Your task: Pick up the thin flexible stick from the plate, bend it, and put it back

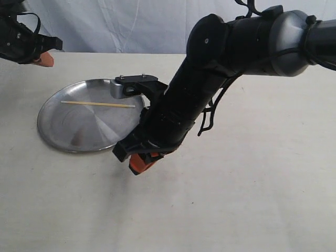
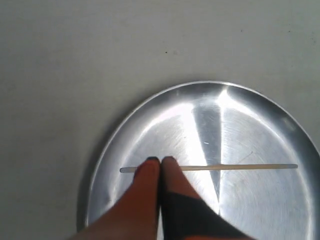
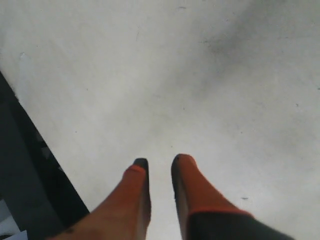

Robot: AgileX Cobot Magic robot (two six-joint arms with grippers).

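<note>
The thin flexible stick lies straight across the far half of the plate, a round silver dish on the table. My left gripper hangs at the far left, off the plate and well above the table. In the left wrist view its orange fingers are pressed together, so the left gripper is shut and empty; its tips only overlap the stick on the plate below. My right gripper is well above the table by the plate's near right rim. In the right wrist view the right gripper stands slightly open over bare cloth, holding nothing.
The right arm reaches in from the upper right and covers the plate's right edge. A pale cloth covers the table. A dark strip runs past the table edge in the right wrist view.
</note>
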